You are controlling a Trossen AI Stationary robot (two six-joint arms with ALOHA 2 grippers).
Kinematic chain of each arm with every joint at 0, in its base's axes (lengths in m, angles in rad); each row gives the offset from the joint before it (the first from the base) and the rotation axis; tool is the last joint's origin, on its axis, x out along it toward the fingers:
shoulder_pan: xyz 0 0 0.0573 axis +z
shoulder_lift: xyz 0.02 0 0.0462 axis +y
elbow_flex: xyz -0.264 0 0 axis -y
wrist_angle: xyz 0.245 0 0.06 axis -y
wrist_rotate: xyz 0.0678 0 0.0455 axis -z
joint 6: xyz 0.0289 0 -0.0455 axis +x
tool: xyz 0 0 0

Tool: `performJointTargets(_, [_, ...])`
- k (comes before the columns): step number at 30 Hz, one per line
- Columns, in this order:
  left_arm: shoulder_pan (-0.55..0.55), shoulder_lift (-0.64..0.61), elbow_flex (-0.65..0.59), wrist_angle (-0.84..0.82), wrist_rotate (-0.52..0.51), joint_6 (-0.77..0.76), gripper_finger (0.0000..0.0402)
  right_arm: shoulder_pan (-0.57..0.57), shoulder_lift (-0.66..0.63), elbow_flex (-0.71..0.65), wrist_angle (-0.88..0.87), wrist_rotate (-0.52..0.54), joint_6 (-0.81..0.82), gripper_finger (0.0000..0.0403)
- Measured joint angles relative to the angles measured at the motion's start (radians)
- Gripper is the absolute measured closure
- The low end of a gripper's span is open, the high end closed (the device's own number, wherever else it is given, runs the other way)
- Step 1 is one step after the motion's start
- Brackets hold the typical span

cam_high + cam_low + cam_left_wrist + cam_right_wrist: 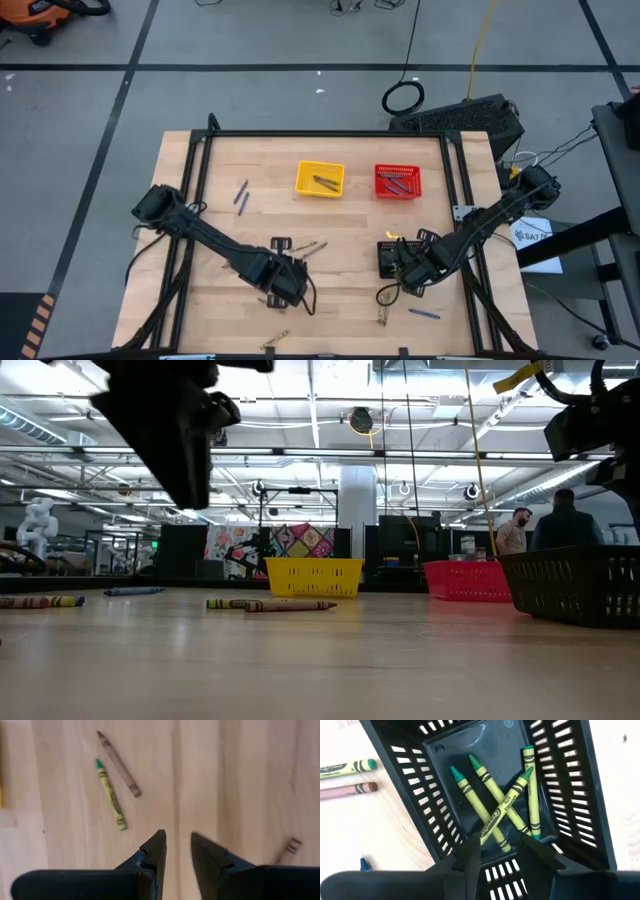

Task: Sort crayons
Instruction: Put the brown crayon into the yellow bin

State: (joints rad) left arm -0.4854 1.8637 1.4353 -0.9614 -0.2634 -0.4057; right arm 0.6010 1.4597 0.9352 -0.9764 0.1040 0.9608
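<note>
My left gripper (290, 285) (177, 840) hangs open and empty over bare wood at the table's middle front. A yellow-green crayon (111, 795) and a brown crayon (119, 764) lie flat on the wood just beyond it. My right gripper (403, 275) (500, 845) is open and empty above the black mesh basket (390, 255) (560, 780), where several yellow-green crayons (495, 810) lie crossed on the bottom. A yellow-green crayon (347, 767) and a brown crayon (347, 790) lie on the table beside that basket.
A yellow basket (320, 178) and a red basket (398, 181), each with crayons inside, stand at the far middle. Loose crayons lie at far left (241, 195), near the front edge (275, 340) and at front right (423, 313). People (520, 530) stand in the room behind.
</note>
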Motion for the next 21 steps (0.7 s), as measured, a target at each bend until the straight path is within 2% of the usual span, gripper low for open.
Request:
performJointTargets(7, [0.059, 0.000, -0.038, 0.139, -0.022, 0.090, 0.0315, 0.000, 0.000, 0.000, 0.000, 0.000, 0.068, 0.0290])
performJointTargets(21, [0.230, 0.000, -0.048, 0.249, 0.115, 0.159, 0.0315, 0.000, 0.000, 0.000, 0.016, 0.003, 0.075, 0.0291])
